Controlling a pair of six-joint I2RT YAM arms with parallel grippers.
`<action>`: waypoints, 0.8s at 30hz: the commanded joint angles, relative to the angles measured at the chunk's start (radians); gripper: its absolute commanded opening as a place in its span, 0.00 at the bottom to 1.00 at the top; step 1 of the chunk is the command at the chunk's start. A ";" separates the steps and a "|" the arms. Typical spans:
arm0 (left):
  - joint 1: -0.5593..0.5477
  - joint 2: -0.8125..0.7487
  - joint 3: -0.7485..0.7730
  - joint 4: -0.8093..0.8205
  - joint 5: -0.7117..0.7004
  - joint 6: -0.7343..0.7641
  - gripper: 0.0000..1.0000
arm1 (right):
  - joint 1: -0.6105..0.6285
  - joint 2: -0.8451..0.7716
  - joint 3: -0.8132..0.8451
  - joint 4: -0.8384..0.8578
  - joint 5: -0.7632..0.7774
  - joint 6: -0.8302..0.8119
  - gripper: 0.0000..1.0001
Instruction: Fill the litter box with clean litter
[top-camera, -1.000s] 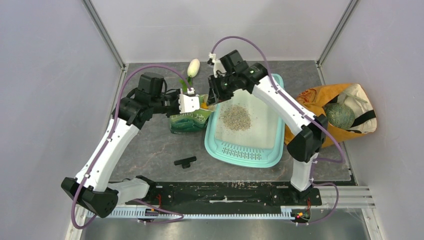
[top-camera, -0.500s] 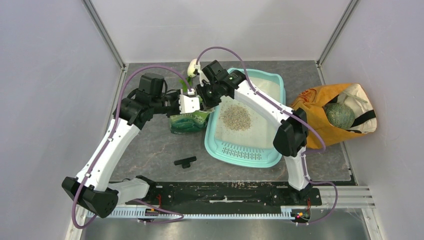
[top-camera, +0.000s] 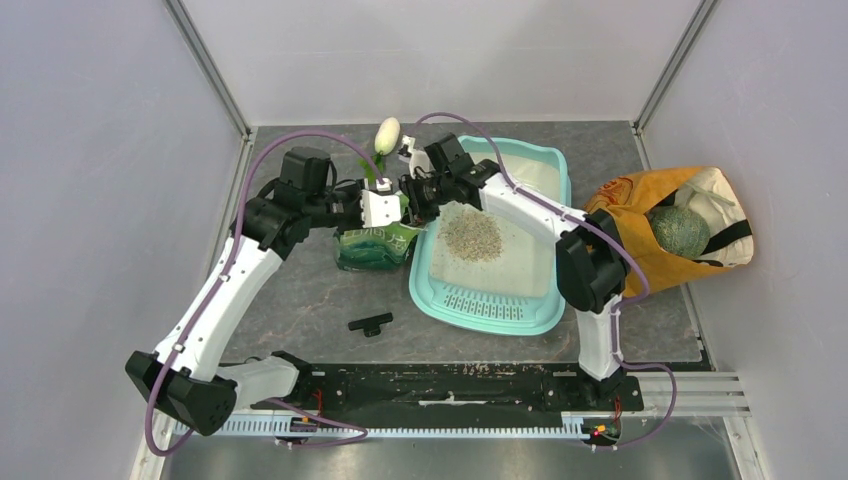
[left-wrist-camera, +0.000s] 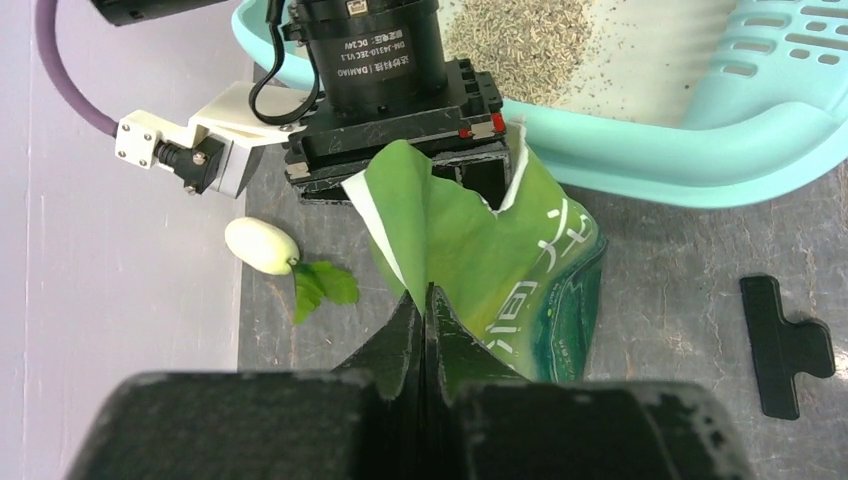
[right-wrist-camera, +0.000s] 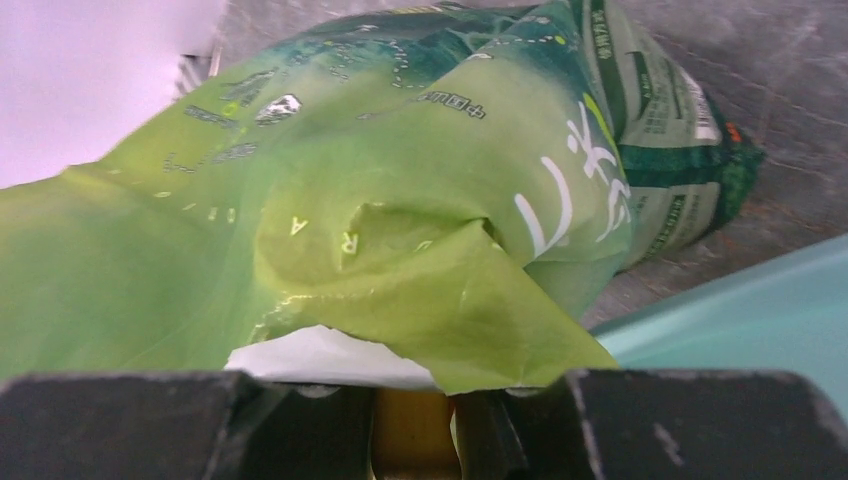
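Note:
The teal litter box (top-camera: 545, 318) lies mid-table, with a pile of beige-grey litter (top-camera: 470, 233) in its white basin. The litter also shows in the left wrist view (left-wrist-camera: 520, 45). A green printed pouch (top-camera: 372, 247) stands against the box's left rim. My left gripper (left-wrist-camera: 428, 300) is shut on the pouch's upper edge. My right gripper (right-wrist-camera: 415, 400) is shut on an orange scoop (right-wrist-camera: 410, 430) at the pouch's mouth. The scoop's bowl is hidden by the pouch (right-wrist-camera: 400, 220). In the top view the two grippers nearly meet above the pouch.
A black clip (top-camera: 370, 323) lies on the table in front of the pouch. A white vegetable with green leaves (top-camera: 387, 135) lies behind the grippers. An orange cloth bag (top-camera: 640, 215) holding a melon sits right of the box. Grey walls enclose the table.
My right gripper has moved left and down from over the box's far-left corner to the pouch's mouth. My left gripper has kept its hold; the pouch has sagged slightly.

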 joint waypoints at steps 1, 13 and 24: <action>-0.001 0.010 0.003 0.085 0.065 0.027 0.02 | 0.012 -0.101 -0.093 0.288 -0.243 0.139 0.00; -0.002 0.073 0.068 0.145 0.120 0.007 0.02 | -0.085 -0.272 -0.328 0.673 -0.323 0.413 0.00; -0.001 0.099 0.062 0.211 0.201 0.019 0.02 | -0.220 -0.448 -0.531 0.623 -0.327 0.425 0.00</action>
